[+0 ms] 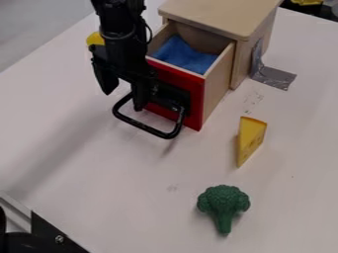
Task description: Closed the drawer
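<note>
The wooden drawer (220, 84) stands pulled out of its cabinet (211, 16), with a blue cloth (186, 55) inside. Its red front (196, 96) faces down the view and carries a black loop handle (150, 129). My gripper (122, 90) hangs at the left part of the front, fingers spread apart. One finger is out to the left of the drawer, and the other is close to the front by the handle's left end; whether it touches cannot be made out. The arm covers the drawer's left corner.
A yellow cheese wedge (251, 138) lies right of the drawer, and a green broccoli (224, 203) lies nearer the bottom. Grey tape (273, 76) holds the cabinet's right side to the white table (112, 197). A yellow object (94, 39) shows behind the arm. Black and metal parts occupy the lower left corner.
</note>
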Robot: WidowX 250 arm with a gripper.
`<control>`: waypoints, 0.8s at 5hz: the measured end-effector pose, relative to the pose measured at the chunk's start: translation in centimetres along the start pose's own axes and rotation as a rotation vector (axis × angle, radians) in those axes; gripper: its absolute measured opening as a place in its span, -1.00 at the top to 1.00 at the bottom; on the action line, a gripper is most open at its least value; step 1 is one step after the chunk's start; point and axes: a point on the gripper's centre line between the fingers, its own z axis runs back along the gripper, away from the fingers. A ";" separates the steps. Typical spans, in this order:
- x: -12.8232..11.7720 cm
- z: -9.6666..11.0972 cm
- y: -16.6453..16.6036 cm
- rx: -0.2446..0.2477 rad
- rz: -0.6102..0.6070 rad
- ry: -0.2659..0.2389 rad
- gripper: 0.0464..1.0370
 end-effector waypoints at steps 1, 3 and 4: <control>0.6 -0.4 0.6 -0.004 0.033 -0.004 -0.92; 1.1 -0.6 0.8 -0.017 0.078 -0.045 -0.92; 1.8 -0.7 1.1 -0.014 0.084 -0.060 -0.92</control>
